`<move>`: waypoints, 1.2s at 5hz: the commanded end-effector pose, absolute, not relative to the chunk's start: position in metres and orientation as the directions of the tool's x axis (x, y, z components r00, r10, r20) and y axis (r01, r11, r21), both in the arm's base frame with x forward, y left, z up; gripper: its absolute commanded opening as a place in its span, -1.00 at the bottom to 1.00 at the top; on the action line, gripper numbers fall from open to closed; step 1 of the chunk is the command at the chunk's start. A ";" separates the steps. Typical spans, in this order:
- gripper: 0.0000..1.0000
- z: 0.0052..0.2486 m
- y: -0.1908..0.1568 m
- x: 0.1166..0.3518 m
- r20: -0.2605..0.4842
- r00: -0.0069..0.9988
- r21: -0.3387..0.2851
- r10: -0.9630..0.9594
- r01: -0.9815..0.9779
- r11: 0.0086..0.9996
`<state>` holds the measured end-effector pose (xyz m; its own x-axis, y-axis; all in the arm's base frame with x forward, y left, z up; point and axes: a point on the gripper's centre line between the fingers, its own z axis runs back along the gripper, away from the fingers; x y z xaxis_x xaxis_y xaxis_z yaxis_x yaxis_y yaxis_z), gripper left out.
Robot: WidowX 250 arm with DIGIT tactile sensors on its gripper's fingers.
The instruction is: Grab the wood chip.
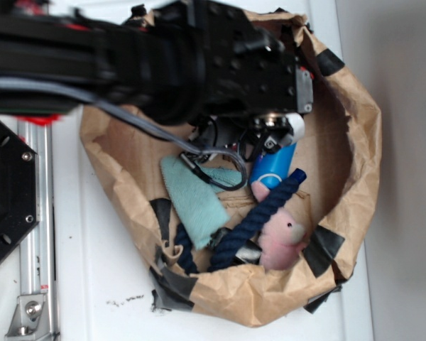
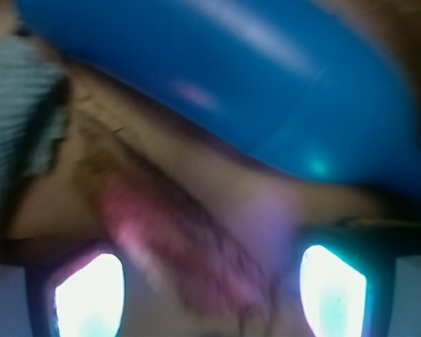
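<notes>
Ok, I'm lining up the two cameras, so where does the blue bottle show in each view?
Exterior: the blue bottle lies right of centre, inside the paper bag.
Wrist: the bottle fills the top and upper right, close and blurred.
Shared landmark: the teal cloth, left of the bottle in both views; in the wrist view it is at the left edge.

We can read no text, label, brand, number or sign in either view. The blue bottle [image 1: 273,169] shows plain colour with no lettering we can make out, and the black robot arm [image 1: 163,57] above it carries no legible marking. In the wrist view the bottle [image 2: 266,91] fills the top as a blurred blue surface, too soft for us to tell any print.
</notes>
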<state>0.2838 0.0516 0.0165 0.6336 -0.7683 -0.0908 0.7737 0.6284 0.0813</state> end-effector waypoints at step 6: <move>-1.00 0.016 0.031 0.271 -0.094 0.664 0.111 -0.742 0.748 0.655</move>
